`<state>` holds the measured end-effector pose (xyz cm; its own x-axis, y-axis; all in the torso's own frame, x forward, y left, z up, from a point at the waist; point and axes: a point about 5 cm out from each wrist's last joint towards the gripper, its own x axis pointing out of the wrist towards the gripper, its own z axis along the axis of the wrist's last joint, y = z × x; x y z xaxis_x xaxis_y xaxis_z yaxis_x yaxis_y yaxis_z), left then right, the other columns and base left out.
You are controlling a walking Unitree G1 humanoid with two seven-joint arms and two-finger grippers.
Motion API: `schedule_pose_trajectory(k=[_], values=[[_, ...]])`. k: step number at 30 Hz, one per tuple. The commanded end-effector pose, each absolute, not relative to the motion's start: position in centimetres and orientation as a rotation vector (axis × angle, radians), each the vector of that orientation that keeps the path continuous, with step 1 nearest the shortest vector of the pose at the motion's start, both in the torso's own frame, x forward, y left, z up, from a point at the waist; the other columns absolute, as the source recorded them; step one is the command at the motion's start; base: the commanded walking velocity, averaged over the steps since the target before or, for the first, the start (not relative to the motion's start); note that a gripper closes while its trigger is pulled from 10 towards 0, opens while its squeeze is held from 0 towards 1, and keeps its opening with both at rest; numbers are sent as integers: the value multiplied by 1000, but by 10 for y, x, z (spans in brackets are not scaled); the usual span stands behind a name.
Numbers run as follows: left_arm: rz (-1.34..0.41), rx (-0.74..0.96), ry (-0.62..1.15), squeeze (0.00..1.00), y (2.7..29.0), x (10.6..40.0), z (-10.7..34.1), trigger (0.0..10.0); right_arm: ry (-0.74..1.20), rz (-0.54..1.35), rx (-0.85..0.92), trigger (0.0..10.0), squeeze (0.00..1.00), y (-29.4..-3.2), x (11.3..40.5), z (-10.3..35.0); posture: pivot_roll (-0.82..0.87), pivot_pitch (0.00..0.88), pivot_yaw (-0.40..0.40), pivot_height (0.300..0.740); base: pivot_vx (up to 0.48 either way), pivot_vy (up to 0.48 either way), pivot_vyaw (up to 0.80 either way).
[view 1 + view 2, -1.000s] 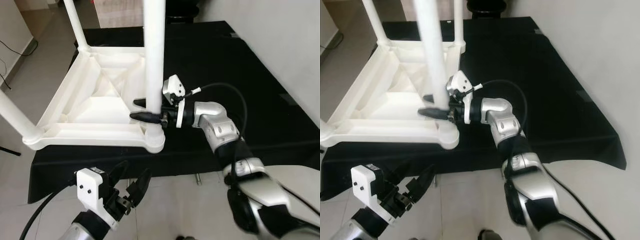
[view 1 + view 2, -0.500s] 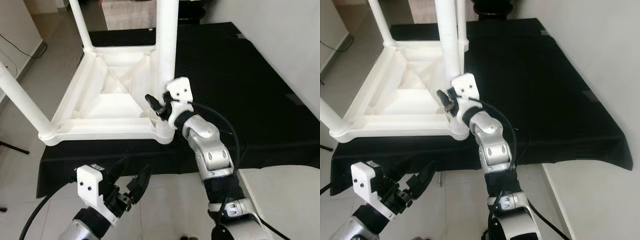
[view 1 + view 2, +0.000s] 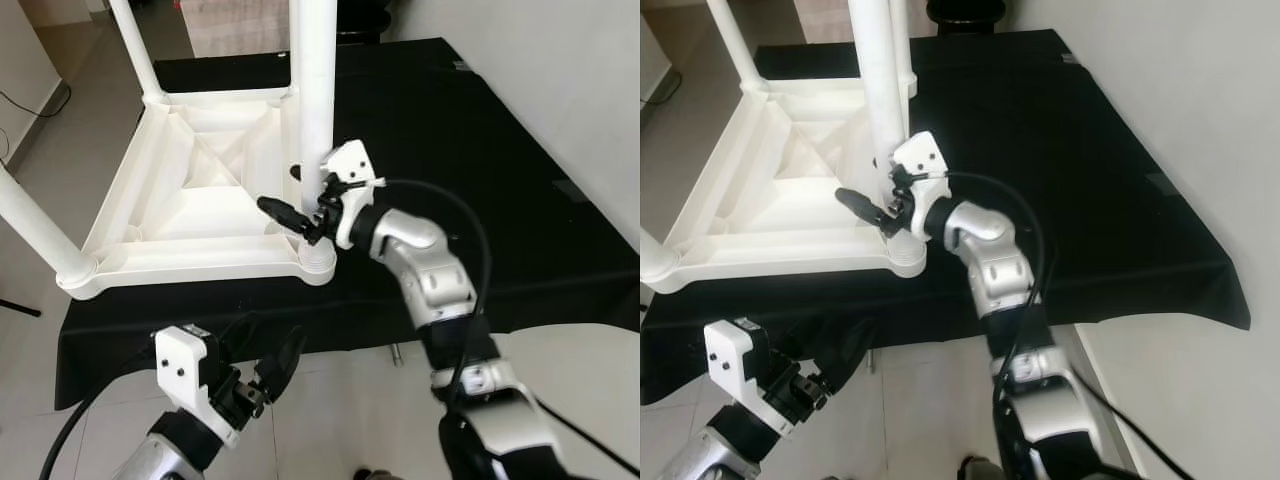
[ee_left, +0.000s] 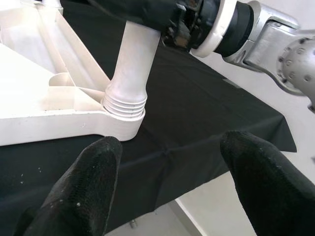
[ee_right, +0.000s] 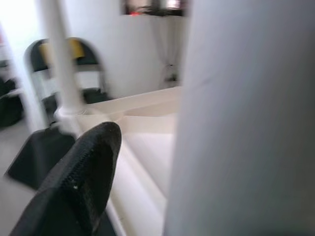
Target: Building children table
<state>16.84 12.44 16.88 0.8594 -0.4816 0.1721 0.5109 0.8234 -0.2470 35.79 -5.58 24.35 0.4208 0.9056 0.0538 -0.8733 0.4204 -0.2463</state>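
Two things have changed for you in the last second: the right gripper (image 3: 300,213) has swung its wrist around the near leg (image 3: 316,90), and its grasp looks looser than it did. A second ago its black fingers sat on either side of that leg low down, just above the corner; half a second ago the wrist had rolled up against the leg; now one finger (image 3: 281,212) juts out over the ribbed underside of the table top (image 3: 190,215), with the leg just beside it. The right wrist view shows the leg close alongside one finger (image 5: 81,177), with a gap between them. You can't see the second finger clearly, so whether the jaws are pressed on the leg or standing off it cannot be told.

That sequence reads like a twist followed by a regrip, so you are probably screwing the leg into its socket (image 4: 124,105), where ridged thread rings are visible above the corner.

The upturned table lies on the black cloth (image 3: 480,150), legs pointing up. Your left gripper (image 3: 262,365) hangs low in front of the cloth edge with its fingers spread apart, holding nothing.
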Motion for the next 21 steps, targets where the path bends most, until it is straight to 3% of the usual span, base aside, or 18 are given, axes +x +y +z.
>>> schedule_pose_trajectory(k=[1,14,15,21], values=[[-518,-299,-84,0,125,167,164,10000,-185,1258,-231,10000,0,-49,357,242,22,172,-29,740,0,0,0],[-516,-301,-70,0,125,160,164,10000,-130,1489,-155,10000,0,-57,366,253,44,191,-21,740,0,0,0],[-517,-301,-66,0,126,159,164,10000,-121,1519,-153,0,0,-57,366,251,45,192,-20,740,0,0,0],[-517,-302,-62,0,125,158,164,10000,-127,1547,-146,0,0,-59,367,252,45,188,-18,740,0,0,0]])
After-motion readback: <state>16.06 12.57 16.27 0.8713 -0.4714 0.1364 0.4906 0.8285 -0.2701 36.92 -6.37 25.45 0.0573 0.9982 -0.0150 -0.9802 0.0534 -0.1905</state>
